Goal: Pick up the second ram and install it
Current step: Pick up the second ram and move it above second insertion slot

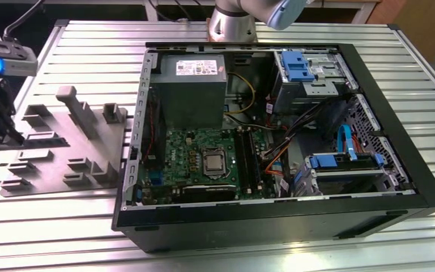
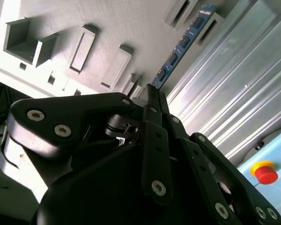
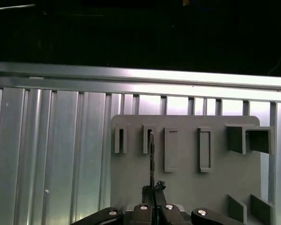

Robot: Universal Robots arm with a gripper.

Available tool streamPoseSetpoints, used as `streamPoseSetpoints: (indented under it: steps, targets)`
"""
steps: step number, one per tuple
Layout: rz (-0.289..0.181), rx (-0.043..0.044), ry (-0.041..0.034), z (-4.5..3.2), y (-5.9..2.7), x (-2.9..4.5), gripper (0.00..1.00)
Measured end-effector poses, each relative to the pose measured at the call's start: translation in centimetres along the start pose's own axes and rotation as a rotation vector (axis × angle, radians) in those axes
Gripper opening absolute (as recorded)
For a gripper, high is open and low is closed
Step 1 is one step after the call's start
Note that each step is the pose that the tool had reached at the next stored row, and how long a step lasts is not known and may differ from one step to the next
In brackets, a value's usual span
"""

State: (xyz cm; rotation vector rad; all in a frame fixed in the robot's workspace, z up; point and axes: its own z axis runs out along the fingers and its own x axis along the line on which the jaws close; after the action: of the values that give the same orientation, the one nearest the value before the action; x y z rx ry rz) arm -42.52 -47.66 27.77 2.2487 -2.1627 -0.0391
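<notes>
**Gripper pinches the ram at the grey tray**

The gripper (image 2: pixel 152 91) is closed on one end of the second ram (image 2: pixel 180 44). Its two black fingers are squeezed on the thin blue strip, one on each side. The strip has a row of little black chips. Its far end reaches to a slot block at the edge of the grey fixture tray (image 2: pixel 131 28), right beside the bare metal tabletop (image 2: pixel 234 84).

In the first wrist view the ram looks like a thin dark line because it is seen from its edge. It lines up with one of the narrow slots in the tray. I cannot tell if it sits in the slot or is lifted out.

In the exterior view the tray lies near the tabletop's edge on the exterior view's left. The tray's other pockets look empty.

The open computer case (image 1: pixel 278 224) lies in the middle of the tabletop. Inside it are a grey power supply (image 1: pixel 191 90), a green motherboard (image 1: pixel 191 156), blue drive holders (image 1: pixel 297 65) and some coloured cables (image 1: pixel 278 156).

A red and yellow button (image 2: pixel 266 173) shows in the second wrist view.
</notes>
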Motion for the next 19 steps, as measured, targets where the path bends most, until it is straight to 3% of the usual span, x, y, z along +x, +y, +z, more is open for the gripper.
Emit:
streamPoseSetpoints:
  steps: [9, 19]
  targets:
    - [0.001, 0.0001, 0.0103, -2.21, 0.07, -0.01, 0.12]
    - [0.004, -0.0006, 0.0285, -4.91, 0.16, -0.01, 0.12]
